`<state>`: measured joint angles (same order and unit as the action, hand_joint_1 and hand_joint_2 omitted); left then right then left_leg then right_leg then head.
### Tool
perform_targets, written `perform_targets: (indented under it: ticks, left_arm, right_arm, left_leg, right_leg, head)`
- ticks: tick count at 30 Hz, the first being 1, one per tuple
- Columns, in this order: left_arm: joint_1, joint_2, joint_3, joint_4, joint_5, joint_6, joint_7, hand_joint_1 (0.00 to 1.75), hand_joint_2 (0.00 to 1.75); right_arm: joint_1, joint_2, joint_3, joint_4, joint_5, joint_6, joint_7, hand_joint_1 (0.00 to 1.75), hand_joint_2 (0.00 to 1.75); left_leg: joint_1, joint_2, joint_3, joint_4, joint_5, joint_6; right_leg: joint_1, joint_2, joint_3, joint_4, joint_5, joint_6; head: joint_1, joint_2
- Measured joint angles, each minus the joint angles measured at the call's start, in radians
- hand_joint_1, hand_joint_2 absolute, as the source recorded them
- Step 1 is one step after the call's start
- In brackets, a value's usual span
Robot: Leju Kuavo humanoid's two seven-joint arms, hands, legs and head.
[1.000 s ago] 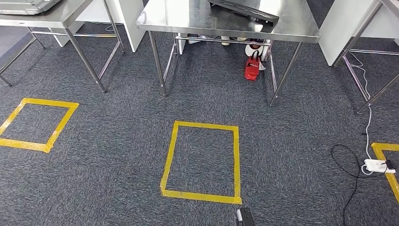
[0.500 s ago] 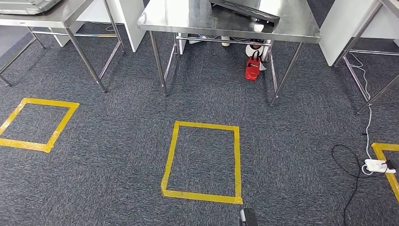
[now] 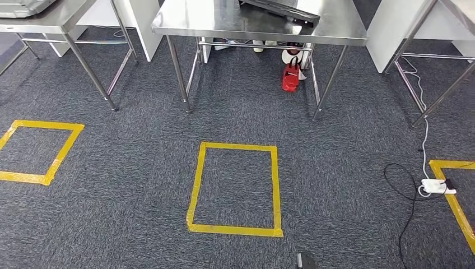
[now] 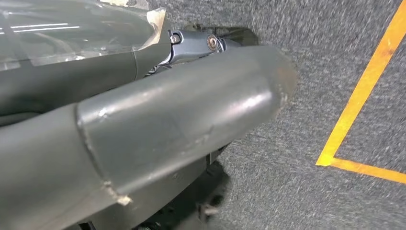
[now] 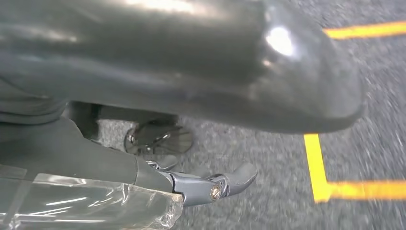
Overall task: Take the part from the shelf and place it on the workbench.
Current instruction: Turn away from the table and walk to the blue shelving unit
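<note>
Mostly cropped dark part [image 3: 280, 9] on workbench [image 3: 224, 22], both hands' fingers obscured

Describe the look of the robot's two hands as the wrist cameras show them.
Both look alike. The left hand has a thick, smooth, glossy grey thumb with a rounded tip, darker grey fingers beside it, and a metal link with a round screw head. Clear plastic film wraps part of it. The right hand shows the same glossy grey thumb, a silver-grey finger link with a brass-coloured screw, and wrinkled clear film.
</note>
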<state>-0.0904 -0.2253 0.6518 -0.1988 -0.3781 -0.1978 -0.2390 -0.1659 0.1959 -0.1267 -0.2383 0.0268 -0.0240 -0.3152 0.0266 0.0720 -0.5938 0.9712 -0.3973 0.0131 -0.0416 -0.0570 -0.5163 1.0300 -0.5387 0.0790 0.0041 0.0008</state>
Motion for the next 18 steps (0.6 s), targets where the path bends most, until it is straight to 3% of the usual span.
perform_targets:
  ticks: [1, 2, 4, 5, 7, 8, 10, 12, 13, 14, 16, 18]
  left_arm:
    - [0.000, 0.001, 0.001, 0.000, 0.001, 0.000, 0.000, 0.00, 0.00]
    - [0.000, 0.002, 0.002, 0.000, 0.004, 0.000, -0.001, 0.00, 0.00]
    - [0.001, 0.002, 0.004, 0.000, 0.010, -0.001, -0.004, 0.00, 0.00]
    - [0.001, 0.003, 0.005, 0.001, 0.011, -0.002, -0.005, 0.00, 0.00]
    - [0.001, 0.003, 0.006, 0.001, 0.015, -0.004, -0.006, 0.00, 0.00]
    - [0.001, 0.004, 0.008, 0.001, 0.018, -0.005, -0.007, 0.00, 0.00]
    - [0.001, 0.004, 0.011, 0.001, 0.023, -0.007, -0.006, 0.00, 0.00]
    - [0.002, 0.004, 0.015, 0.001, 0.024, -0.004, -0.002, 0.00, 0.00]
    - [0.002, 0.004, 0.018, 0.001, 0.027, -0.003, -0.001, 0.00, 0.00]
    - [0.003, 0.004, 0.021, 0.001, 0.030, -0.004, -0.002, 0.00, 0.00]
    - [0.004, 0.006, 0.026, 0.001, 0.035, -0.005, -0.004, 0.00, 0.00]
    - [0.003, 0.006, 0.030, 0.001, 0.038, -0.002, -0.004, 0.00, 0.00]
  right_arm:
    - [-0.002, 0.000, -0.004, -0.001, -0.004, -0.005, -0.003, 0.00, 0.00]
    - [-0.003, 0.001, -0.007, -0.001, -0.009, -0.008, -0.006, 0.00, 0.00]
    - [-0.002, 0.000, -0.016, -0.002, -0.016, -0.011, -0.009, 0.00, 0.00]
    - [-0.001, 0.000, -0.021, -0.002, -0.020, -0.013, -0.009, 0.00, 0.00]
    - [-0.001, 0.001, -0.028, -0.003, -0.025, -0.019, -0.010, 0.00, 0.00]
    - [-0.002, 0.002, -0.030, -0.003, -0.027, -0.021, -0.010, 0.00, 0.00]
    - [-0.002, 0.004, -0.034, -0.004, -0.030, -0.020, -0.010, 0.00, 0.00]
    - [0.000, 0.005, -0.039, -0.004, -0.033, -0.020, -0.009, 0.00, 0.00]
    - [0.000, 0.005, -0.041, -0.004, -0.034, -0.019, -0.008, 0.00, 0.00]
    - [0.000, 0.005, -0.043, -0.004, -0.035, -0.017, -0.007, 0.00, 0.00]
    - [-0.002, 0.007, -0.045, -0.004, -0.036, -0.011, -0.002, 0.00, 0.00]
    - [-0.005, 0.012, -0.045, -0.004, -0.036, -0.003, 0.007, 0.00, 0.00]
  left_leg:
    - [0.000, 0.007, 0.000, 0.007, -0.005, -0.010]
    - [-0.001, 0.015, 0.002, 0.011, -0.009, -0.019]
    - [0.003, 0.031, 0.009, 0.009, -0.010, -0.032]
    - [0.008, 0.025, 0.009, 0.014, -0.018, -0.038]
    - [0.013, -0.016, -0.015, 0.077, -0.076, -0.045]
    - [0.013, -0.042, -0.036, 0.133, -0.119, -0.046]
    - [0.011, -0.066, -0.083, 0.257, -0.189, -0.043]
    - [0.009, -0.071, -0.100, 0.317, -0.206, -0.036]
    - [0.008, -0.073, -0.087, 0.304, -0.192, -0.029]
    - [0.006, -0.079, -0.057, 0.254, -0.165, -0.021]
    - [0.002, -0.120, 0.023, 0.114, -0.110, -0.001]
    - [-0.003, -0.147, 0.063, 0.037, -0.092, 0.011]
  right_leg:
    - [0.001, -0.016, 0.017, -0.036, 0.014, -0.004]
    - [0.004, -0.024, 0.020, -0.048, 0.020, -0.014]
    - [0.009, -0.002, 0.011, -0.042, 0.027, -0.041]
    - [0.008, 0.008, 0.010, -0.042, 0.032, -0.051]
    - [0.007, 0.029, 0.006, -0.042, 0.045, -0.070]
    - [0.008, 0.037, 0.002, -0.042, 0.050, -0.078]
    - [0.016, 0.055, -0.007, -0.041, 0.057, -0.087]
    - [0.024, 0.075, -0.013, -0.040, 0.061, -0.090]
    - [0.028, 0.088, -0.015, -0.040, 0.064, -0.090]
    - [0.030, 0.102, -0.015, -0.040, 0.065, -0.088]
    - [0.034, 0.128, -0.016, -0.040, 0.069, -0.083]
    - [0.035, 0.146, -0.022, -0.039, 0.073, -0.075]
  head:
    - [0.000, 0.000]
    - [0.000, 0.000]
    - [-0.003, 0.000]
    - [-0.004, 0.000]
    - [-0.006, 0.000]
    - [-0.008, 0.000]
    - [-0.010, 0.000]
    - [-0.010, 0.000]
    - [-0.010, 0.000]
    - [-0.010, 0.000]
    - [-0.009, 0.000]
    - [-0.009, 0.000]
